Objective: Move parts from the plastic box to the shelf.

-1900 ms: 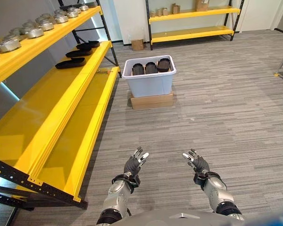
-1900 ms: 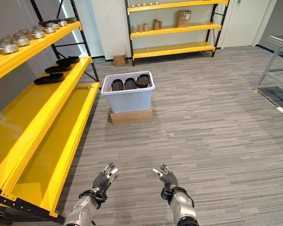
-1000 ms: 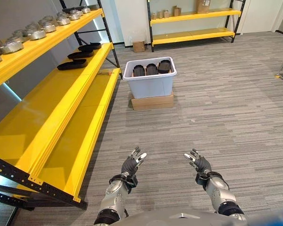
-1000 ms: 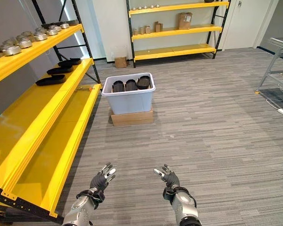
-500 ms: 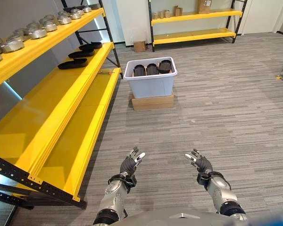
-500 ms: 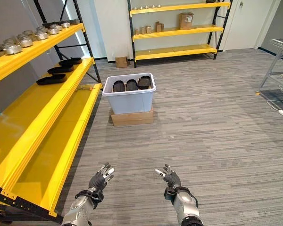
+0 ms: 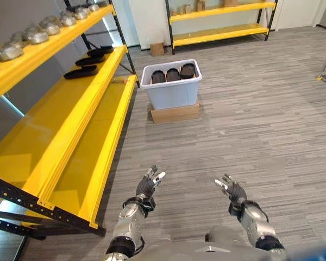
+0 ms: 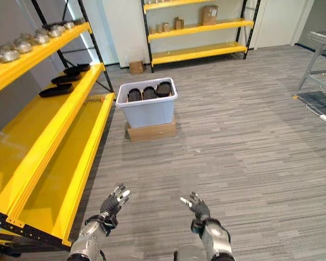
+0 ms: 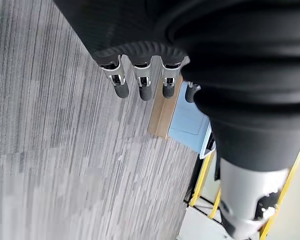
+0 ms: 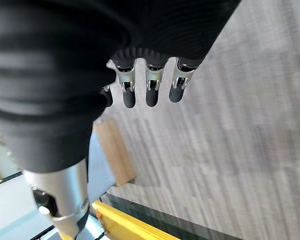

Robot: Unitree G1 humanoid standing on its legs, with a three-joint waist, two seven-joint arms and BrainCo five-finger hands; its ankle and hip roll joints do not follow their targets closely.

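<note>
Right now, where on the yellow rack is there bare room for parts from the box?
Middle shelf is bare from the nearest black tray part toward the robot. The lowest shelf looks bare too. Top shelf is crowded with metal parts. The plastic box holds three black parts. Both the left hand and the right hand are open, holding nothing.

grey striped carpet floor (image 7: 271,114), white back wall (image 8: 125,27)

Dark cylindrical parts (image 7: 173,74) are held in a pale plastic box (image 7: 172,93), set on a flat cardboard carton (image 7: 175,113) beside the yellow metal shelf's (image 7: 70,119) far end.
</note>
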